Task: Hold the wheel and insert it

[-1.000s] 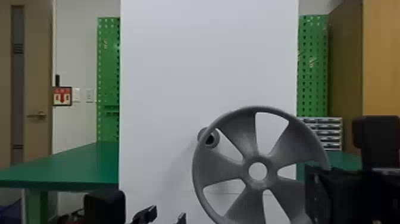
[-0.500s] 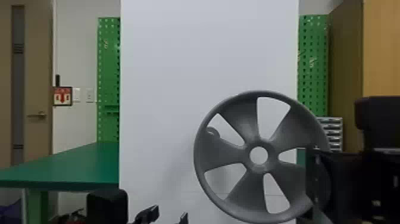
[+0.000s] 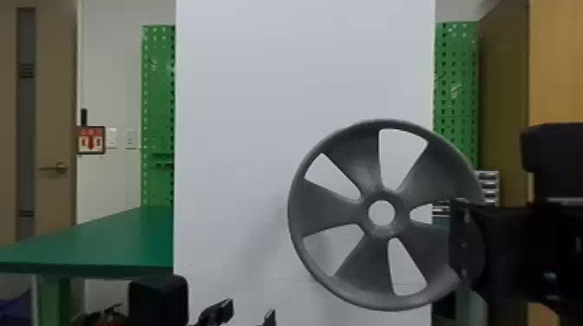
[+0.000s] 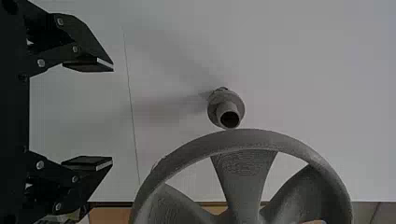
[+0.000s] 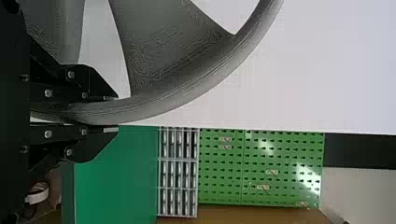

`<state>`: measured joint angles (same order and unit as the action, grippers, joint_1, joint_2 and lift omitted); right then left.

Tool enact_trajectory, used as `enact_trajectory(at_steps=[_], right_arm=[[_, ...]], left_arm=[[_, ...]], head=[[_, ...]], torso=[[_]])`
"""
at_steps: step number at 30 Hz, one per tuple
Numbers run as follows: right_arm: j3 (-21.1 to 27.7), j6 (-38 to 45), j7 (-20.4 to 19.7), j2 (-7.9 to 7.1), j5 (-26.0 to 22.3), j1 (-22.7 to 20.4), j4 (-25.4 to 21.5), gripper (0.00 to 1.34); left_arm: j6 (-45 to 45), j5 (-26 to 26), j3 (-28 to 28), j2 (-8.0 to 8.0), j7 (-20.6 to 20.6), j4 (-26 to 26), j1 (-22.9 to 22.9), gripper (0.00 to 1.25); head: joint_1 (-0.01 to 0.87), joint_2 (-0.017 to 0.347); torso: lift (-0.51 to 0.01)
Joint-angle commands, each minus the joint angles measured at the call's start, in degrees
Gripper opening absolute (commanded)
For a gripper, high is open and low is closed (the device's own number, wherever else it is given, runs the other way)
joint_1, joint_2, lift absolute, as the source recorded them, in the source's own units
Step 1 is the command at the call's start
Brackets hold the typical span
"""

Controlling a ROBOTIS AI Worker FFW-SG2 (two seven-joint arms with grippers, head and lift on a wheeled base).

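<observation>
A gray five-spoked wheel (image 3: 325, 203) is being held upright in front of a white panel (image 3: 260, 86), its face being turned toward the head camera. On the robot's right, its rim is being clamped by the right hand (image 3: 466, 247), the rim being enclosed between the two black fingers (image 5: 100, 86), as is being shown in the right wrist view. A patch of white is being framed by the round central hole. At the lower edge of the head view, left of the wheel, the left hand (image 3: 249, 310) is being held with its fingers well apart. In the left wrist view, a gray hollow peg (image 4: 229, 112) is being borne by the panel, its open end being exposed just beside the rim's outline; whether contact is being made cannot be told. Farther back, a green table (image 3: 108, 242), green pegboards (image 3: 158, 108) and a drawer cabinet (image 3: 488, 186) are being partly covered.
</observation>
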<state>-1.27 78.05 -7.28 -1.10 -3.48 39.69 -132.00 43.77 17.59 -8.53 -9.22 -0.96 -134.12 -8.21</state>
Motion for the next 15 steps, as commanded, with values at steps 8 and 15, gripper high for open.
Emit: enact_trajectory(at_steps=[8,15], right_arm=[[1.4,-0.2,0.0,-0.92,-0.4,1.4,1.0,0.21],[2.1,-0.3,0.1,-1.10,-0.4,1.5,1.2,0.21]], left_arm=[[0.0,0.2,-0.1,-0.01,0.0,0.2,-0.3,0.72],[0.0,0.2,-0.2,-0.10,0.0,0.2,-0.4,0.72]], head=[[0.005,0.107],[0.005,0.107]], torso=[[-0.479],[-0.479]])
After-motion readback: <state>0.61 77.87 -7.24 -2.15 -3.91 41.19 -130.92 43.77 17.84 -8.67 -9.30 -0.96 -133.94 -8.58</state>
